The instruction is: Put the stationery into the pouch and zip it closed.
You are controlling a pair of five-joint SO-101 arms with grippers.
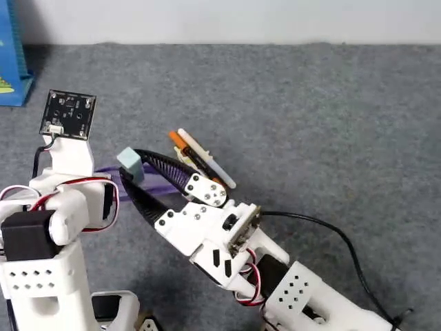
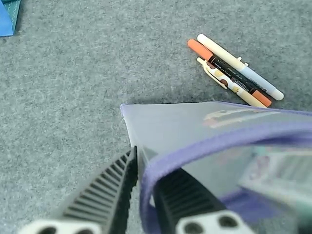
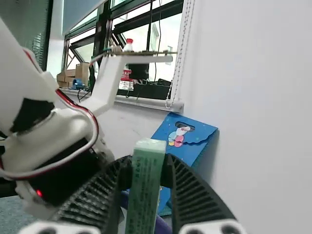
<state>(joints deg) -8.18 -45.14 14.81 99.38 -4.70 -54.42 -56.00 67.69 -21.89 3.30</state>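
Note:
A translucent purple pouch (image 2: 195, 126) lies on the grey mat, and my left gripper (image 2: 139, 157) is shut on its purple zip edge, holding it up. In the high view a strip of the pouch (image 1: 162, 187) shows under my right gripper (image 1: 131, 172). That gripper is shut on a pale green eraser (image 1: 129, 164), held just above the pouch's opening beside the left arm (image 1: 65, 207). The right wrist view shows the eraser (image 3: 145, 190) upright between the black fingers of the right gripper (image 3: 146, 168). Three pens (image 1: 201, 158) lie together beyond the pouch, also in the left wrist view (image 2: 234, 70).
A blue gift bag stands at the far left edge by the wall; its corner (image 2: 7, 17) shows from the left wrist. The grey mat (image 1: 331, 124) stretches open to the right and back. The right arm's cable (image 1: 344, 241) trails across the mat.

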